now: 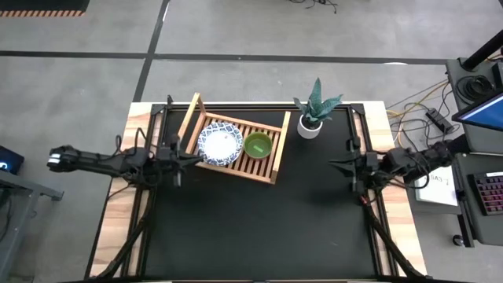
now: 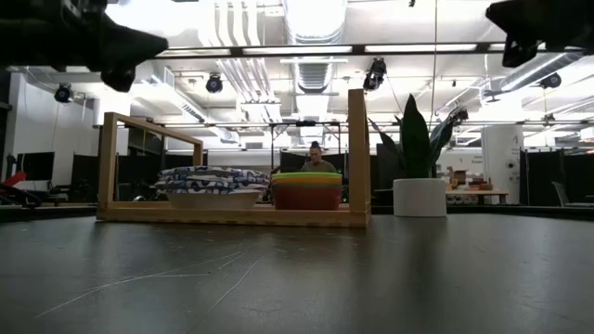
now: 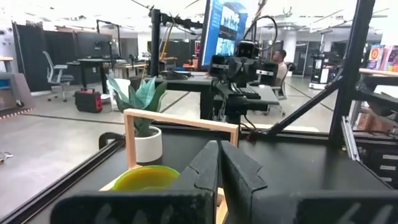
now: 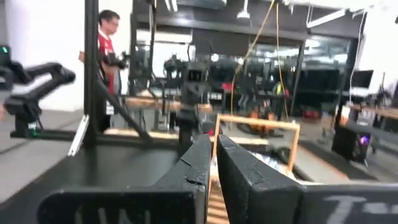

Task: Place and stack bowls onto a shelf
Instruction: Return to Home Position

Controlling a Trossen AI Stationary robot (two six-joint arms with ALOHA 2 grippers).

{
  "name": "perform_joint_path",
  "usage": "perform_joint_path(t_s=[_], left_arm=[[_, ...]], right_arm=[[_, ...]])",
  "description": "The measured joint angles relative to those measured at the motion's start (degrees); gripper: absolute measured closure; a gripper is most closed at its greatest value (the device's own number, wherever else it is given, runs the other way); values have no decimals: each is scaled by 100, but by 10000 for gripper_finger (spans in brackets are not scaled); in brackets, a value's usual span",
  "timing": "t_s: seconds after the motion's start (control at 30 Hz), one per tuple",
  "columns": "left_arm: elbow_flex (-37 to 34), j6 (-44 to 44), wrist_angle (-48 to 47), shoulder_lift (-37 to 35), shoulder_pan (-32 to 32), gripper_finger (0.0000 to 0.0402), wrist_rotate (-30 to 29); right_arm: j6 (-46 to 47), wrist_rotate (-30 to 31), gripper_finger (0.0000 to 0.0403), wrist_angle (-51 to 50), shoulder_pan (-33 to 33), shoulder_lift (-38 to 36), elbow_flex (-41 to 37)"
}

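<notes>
The left gripper point(image 1: 191, 160) hangs in the air above the table point(image 1: 259, 228), just off the left end of the shelf point(image 1: 263, 167). Its fingers point(image 3: 205, 167) are pressed together with nothing between them. The right gripper point(image 1: 334, 165) is over on the other side, well apart from the shelf and also up off the table. Its fingers point(image 4: 242, 171) are drawn in to no more than a thin slit, and they hold nothing either.

The wooden shelf sits toward the back of the table, a little askew to its edges. On its slats are two piles side by side. A stack of white patterned bowls point(image 1: 220, 145) sits toward the left. Just beside it, a green bowl point(image 1: 258, 145) is nested on a red bowl point(image 2: 306, 196). How many bowls lie in each pile I cannot tell. A plant pot point(image 1: 310, 127) stands on the table near the shelf's far right corner. A person point(image 2: 317, 160) shows far back in the room.
</notes>
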Motion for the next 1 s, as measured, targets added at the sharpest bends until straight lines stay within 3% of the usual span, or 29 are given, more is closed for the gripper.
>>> perform_joint_path(t_s=[0.13, 0.47, 0.8, 1.0], left_arm=[[-235, -80, 8, -369, 13, 401, -62], [-881, -300, 417, -905, 16, 401, -111], [-878, -309, 311, -921, 16, 401, -164], [-832, -349, 306, -894, 16, 401, -163]], right_arm=[[-316, 52, 385, -207, -4, -491, 1], [-608, -22, 385, -156, -4, -412, -309], [-774, 111, 385, 331, -63, -492, -923], [311, 717, 385, 295, -65, -398, -925]])
